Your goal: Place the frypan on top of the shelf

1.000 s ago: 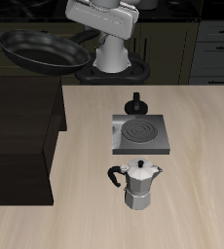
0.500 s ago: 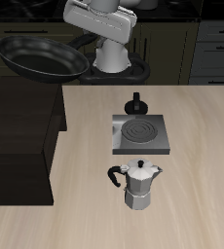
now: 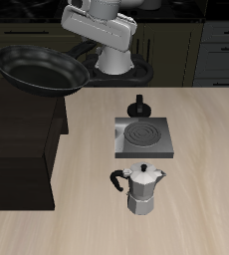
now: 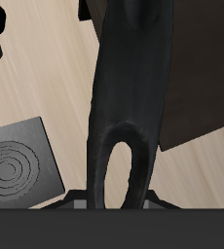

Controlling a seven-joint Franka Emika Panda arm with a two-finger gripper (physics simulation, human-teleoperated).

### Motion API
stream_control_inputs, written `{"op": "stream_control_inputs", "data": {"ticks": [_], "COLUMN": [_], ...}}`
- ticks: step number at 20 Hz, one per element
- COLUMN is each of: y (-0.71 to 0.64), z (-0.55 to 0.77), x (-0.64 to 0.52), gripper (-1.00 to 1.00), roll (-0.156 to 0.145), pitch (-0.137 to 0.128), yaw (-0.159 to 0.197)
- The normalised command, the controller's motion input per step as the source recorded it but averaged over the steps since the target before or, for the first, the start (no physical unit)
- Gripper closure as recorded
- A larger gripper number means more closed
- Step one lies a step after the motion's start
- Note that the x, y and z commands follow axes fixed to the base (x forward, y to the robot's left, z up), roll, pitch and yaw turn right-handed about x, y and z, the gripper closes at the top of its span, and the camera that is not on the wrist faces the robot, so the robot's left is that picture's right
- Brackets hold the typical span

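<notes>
The frypan is a round glossy black pan held tilted in the air above the back part of the dark shelf. My gripper is shut on its long handle, near the handle's end. In the wrist view the handle runs away from my gripper, with its hanging loop just in front of the fingers. The pan's bowl is out of the wrist view. The shelf's dark top shows beneath the handle.
A flat grey square stove plate lies mid-table and also shows in the wrist view. A silver moka pot stands nearer the front edge. A small black knob-like object stands behind the stove plate.
The frypan, still in my gripper, has moved forward and a little lower, farther out over the shelf. The other objects have not moved.
</notes>
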Motion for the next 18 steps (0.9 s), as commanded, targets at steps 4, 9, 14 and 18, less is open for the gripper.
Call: {"op": "stream_control_inputs", "data": {"ticks": [4, 9, 14, 18], "y": [-0.15, -0.18, -0.2, -0.2], "z": [-0.04, 0.0, 0.01, 0.03], "x": [0.13, 0.09, 0.08, 0.06], "gripper": [1.0, 1.0, 1.0, 1.0], "roll": [-0.028, -0.033, -0.037, -0.038], "pitch": [0.017, 0.004, 0.013, 0.003], "yaw": [-0.008, -0.009, -0.027, -0.015]}}
